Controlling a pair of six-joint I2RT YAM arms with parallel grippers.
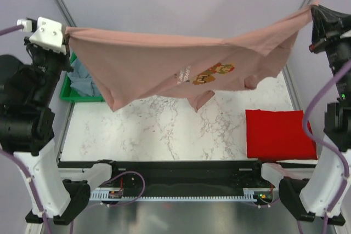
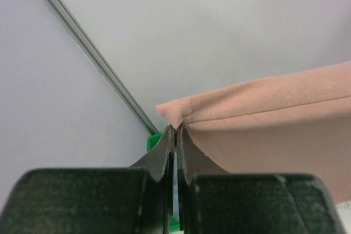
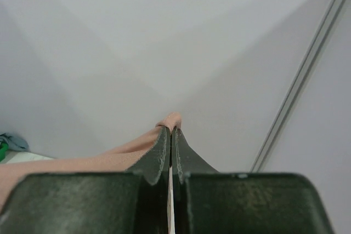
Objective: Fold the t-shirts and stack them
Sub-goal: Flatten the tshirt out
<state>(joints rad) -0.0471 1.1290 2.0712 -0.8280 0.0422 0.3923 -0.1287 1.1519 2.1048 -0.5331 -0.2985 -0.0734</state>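
Note:
The dusty-pink t-shirt [image 1: 164, 61] with a pixel-art print [image 1: 213, 73] hangs stretched in the air between both arms, high above the table. My left gripper [image 1: 68, 32] is shut on its left corner, seen in the left wrist view [image 2: 176, 127] pinching the hem [image 2: 181, 110]. My right gripper [image 1: 315, 10] is shut on its right corner, with pink cloth [image 3: 173, 120] poking out above the tips [image 3: 170, 130]. A folded red t-shirt [image 1: 278, 133] lies at the table's right side. A grey-blue t-shirt [image 1: 83, 80] lies in the green bin [image 1: 74, 96].
The green bin stands at the table's back left, partly under the hanging shirt. The marble tabletop [image 1: 164, 135] shows below the shirt. A black rail [image 1: 181, 168] runs along the near edge between the arm bases.

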